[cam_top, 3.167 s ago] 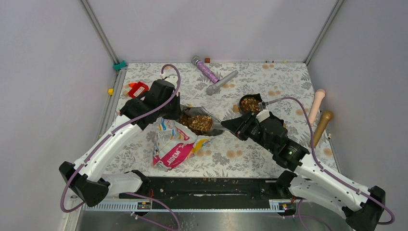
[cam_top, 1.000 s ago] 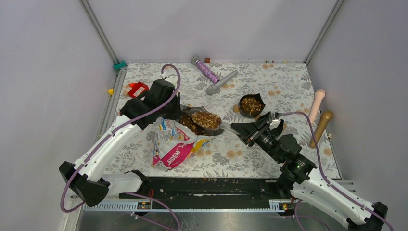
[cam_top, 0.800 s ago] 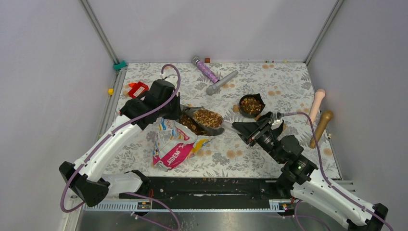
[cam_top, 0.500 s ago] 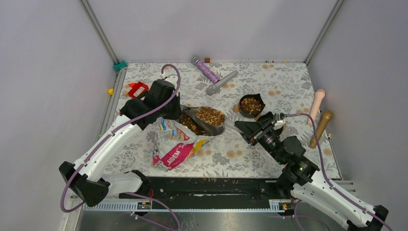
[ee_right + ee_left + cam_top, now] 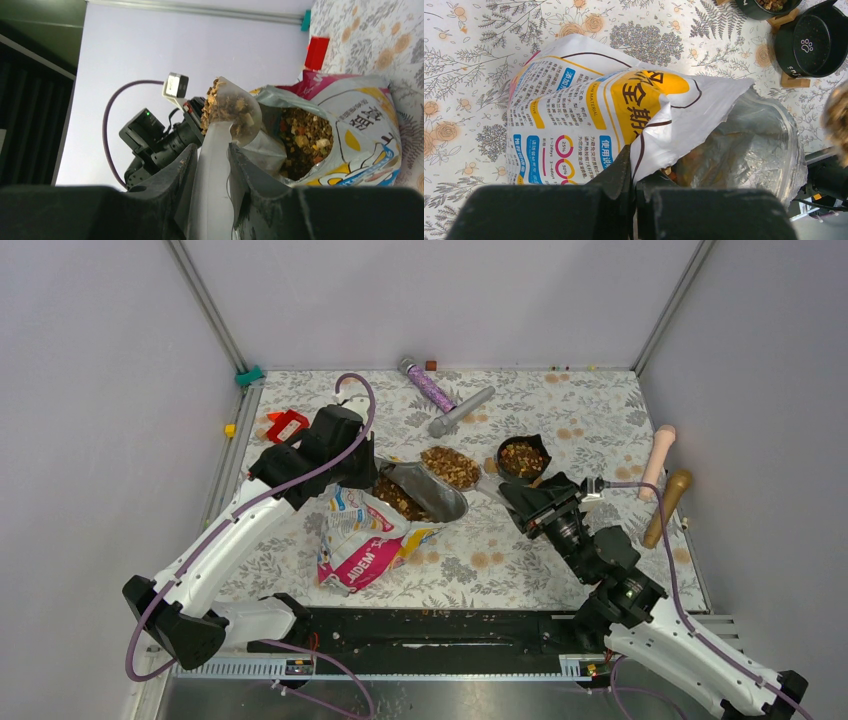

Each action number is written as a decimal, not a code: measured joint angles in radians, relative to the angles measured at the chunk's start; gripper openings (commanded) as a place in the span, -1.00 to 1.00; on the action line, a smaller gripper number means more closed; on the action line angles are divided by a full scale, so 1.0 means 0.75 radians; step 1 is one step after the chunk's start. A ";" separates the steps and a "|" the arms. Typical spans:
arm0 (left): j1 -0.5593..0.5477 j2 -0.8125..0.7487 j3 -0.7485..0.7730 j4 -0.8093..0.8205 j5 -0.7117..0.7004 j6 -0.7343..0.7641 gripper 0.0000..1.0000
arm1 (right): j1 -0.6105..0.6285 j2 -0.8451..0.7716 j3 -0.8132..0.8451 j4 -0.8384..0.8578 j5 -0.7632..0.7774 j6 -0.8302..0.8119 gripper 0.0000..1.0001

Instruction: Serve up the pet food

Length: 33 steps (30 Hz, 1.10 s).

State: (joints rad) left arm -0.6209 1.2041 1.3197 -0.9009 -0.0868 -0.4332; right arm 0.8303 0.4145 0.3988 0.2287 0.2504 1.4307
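A pink, white and yellow pet food bag (image 5: 360, 540) lies on the floral mat, mouth open, with brown kibble (image 5: 302, 134) showing inside. My left gripper (image 5: 352, 476) (image 5: 633, 161) is shut on the bag's torn top edge (image 5: 659, 135). My right gripper (image 5: 512, 496) (image 5: 213, 156) is shut on the handle of a clear scoop (image 5: 231, 107). The scoop (image 5: 450, 467) is heaped with pet food and hangs between the bag mouth and a black bowl (image 5: 522, 458) that holds kibble. The left wrist view shows a second black bowl (image 5: 811, 42) with a paw print and no food.
At the back lie a purple glitter tube (image 5: 428, 386) and a grey cylinder (image 5: 462, 411). A red item (image 5: 287, 425) sits at the left edge of the mat. A pink stick (image 5: 658, 460) and a gold stick (image 5: 669, 505) lie along the right edge.
My right gripper has lifted the loaded scoop out of the bag mouth and carried it right and back, toward the black bowl. The left gripper has kept its hold on the bag.
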 measured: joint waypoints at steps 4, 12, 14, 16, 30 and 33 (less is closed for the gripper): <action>0.000 0.000 0.000 0.000 0.000 0.000 -1.00 | 0.000 -0.032 -0.001 -0.022 0.094 -0.003 -1.00; 0.000 0.000 0.000 0.000 0.000 0.000 -1.00 | 0.001 -0.156 -0.001 -0.130 0.321 -0.062 -1.00; 0.000 0.000 0.000 0.000 0.000 0.000 -1.00 | 0.001 -0.198 0.000 -0.164 0.389 -0.075 -1.00; 0.000 0.000 0.000 0.000 0.001 0.000 -1.00 | 0.001 -0.241 -0.001 -0.200 0.454 -0.088 -1.00; 0.000 0.000 0.000 0.000 0.001 0.000 -1.00 | 0.001 -0.541 -0.001 -0.504 0.799 -0.167 -1.00; 0.000 0.001 0.000 0.000 0.001 0.000 -1.00 | 0.001 -0.541 -0.001 -0.603 0.842 -0.167 -1.00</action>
State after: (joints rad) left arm -0.6209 1.2045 1.3197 -0.9009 -0.0864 -0.4332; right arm 0.8307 0.0086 0.3985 -0.2234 0.8818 1.3056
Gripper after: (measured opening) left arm 0.013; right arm 0.334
